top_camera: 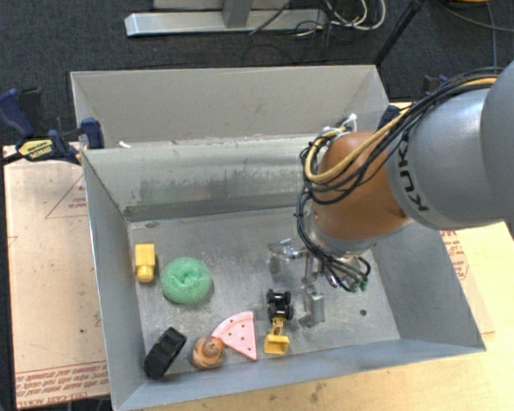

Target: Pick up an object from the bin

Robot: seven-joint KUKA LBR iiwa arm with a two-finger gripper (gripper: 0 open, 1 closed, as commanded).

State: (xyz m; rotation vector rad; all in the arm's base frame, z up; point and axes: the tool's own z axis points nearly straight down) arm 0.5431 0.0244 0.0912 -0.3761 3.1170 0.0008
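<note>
The grey bin (233,233) carries a yellow block (144,262), green puff (187,280), pink wedge (238,335), black lump (165,352).

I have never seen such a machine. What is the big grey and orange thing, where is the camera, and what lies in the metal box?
It is a robot arm, reaching in from the right; the orange part is its wrist cover. The camera looks down into a grey metal bin. The arm ends in a two-finger gripper, open and holding nothing. Beside it lies a small black and yellow toy. Further left in the picture lie a pink wedge, a small brown thing, a black block, a green round sponge and a yellow block.
</note>
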